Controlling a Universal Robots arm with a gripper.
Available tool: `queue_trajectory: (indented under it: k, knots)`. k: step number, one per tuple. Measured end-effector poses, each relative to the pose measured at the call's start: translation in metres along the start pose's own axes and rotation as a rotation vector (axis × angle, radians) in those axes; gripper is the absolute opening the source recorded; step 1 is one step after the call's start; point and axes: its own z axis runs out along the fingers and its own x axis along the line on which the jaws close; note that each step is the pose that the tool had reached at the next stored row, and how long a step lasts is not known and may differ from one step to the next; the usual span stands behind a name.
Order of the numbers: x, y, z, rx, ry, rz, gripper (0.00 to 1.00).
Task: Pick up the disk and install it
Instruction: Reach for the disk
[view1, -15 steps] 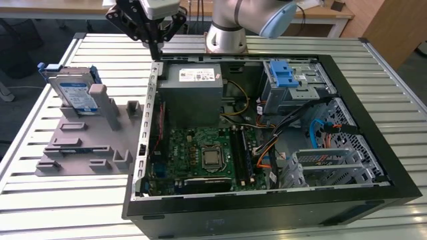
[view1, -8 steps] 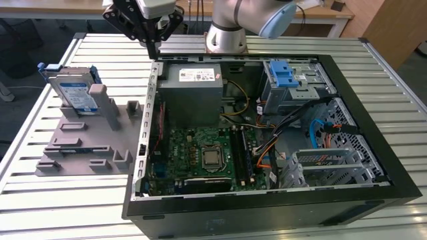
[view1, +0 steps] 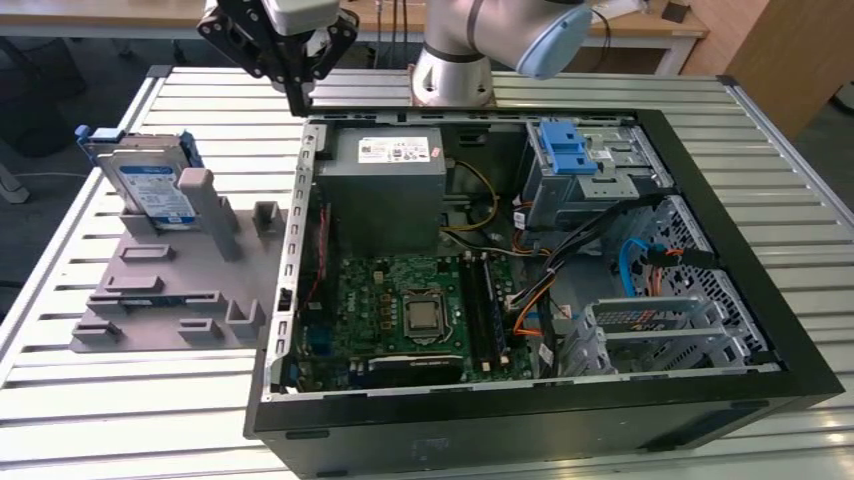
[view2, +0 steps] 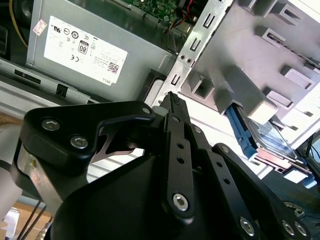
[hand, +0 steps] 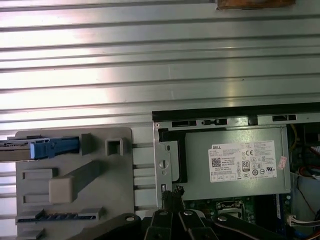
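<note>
Slatted table: disk upright in tray, apart from apparently closed tool.

Tray: set on the tabletop, at the exterior view's left.
Disk: stood upright in the tray's far slot.
Computer case: laid open beside the tray, at the exterior view's right.
Metal box: mounted in the case's far-left corner.
Gripper: held above the case's far-left edge, apart from the disk.
</note>
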Motion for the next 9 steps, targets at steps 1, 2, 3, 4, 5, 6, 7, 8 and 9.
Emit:
queue_trajectory:
  k: [1, 2, 3, 4, 5, 6, 7, 8, 9]
  knots:
    - [0.0011, 0.0003, 0.0, 0.0, 0.0, 0.0, 0.11]
    - [0.0021, 0.0005, 0.0001, 0.0, 0.0, 0.0, 0.11]
    - [0.003, 0.0007, 0.0001, 0.0, -0.0001, 0.0, 0.11]
    - [0.0039, 0.0009, 0.0001, 0.0, 0.0, 0.0, 0.11]
    - [0.005, 0.0011, 0.0001, 0.0001, 0.0, 0.0, 0.11]
    - [0.006, 0.0012, 0.0001, 0.0001, 0.0, 0.0, 0.11]
    - [0.0071, 0.0014, 0.0001, 0.0, 0.0, 0.0, 0.11]
    - [0.0081, 0.0016, 0.0002, 0.0, 0.0, 0.0, 0.11]
    - [0.0091, 0.0017, 0.0002, 0.0, 0.0, 0.0, 0.11]
